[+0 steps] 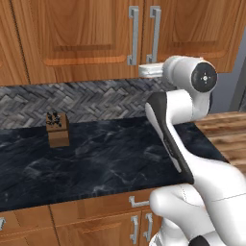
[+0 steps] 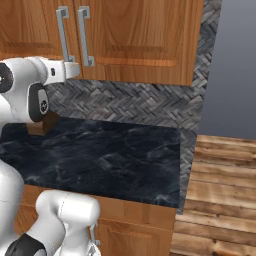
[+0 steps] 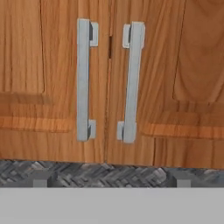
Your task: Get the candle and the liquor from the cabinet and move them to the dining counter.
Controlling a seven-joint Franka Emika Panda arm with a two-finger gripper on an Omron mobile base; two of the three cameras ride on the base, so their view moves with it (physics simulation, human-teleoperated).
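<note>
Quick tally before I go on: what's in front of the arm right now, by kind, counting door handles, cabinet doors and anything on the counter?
Long silver bar handles on the cabinet: 2, left handle and right handle
Closed doors behind those handles: 2
Knife block on the black counter: 1
Gripper, open, facing the handles: 1
Total: 6

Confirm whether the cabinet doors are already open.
No: both doors of the cabinet are shut flush, their silver handles side by side.

Cabinet (image 1: 96,33) above counter (image 1: 105,158); knife block (image 1: 57,129) at counter's back left.
</note>
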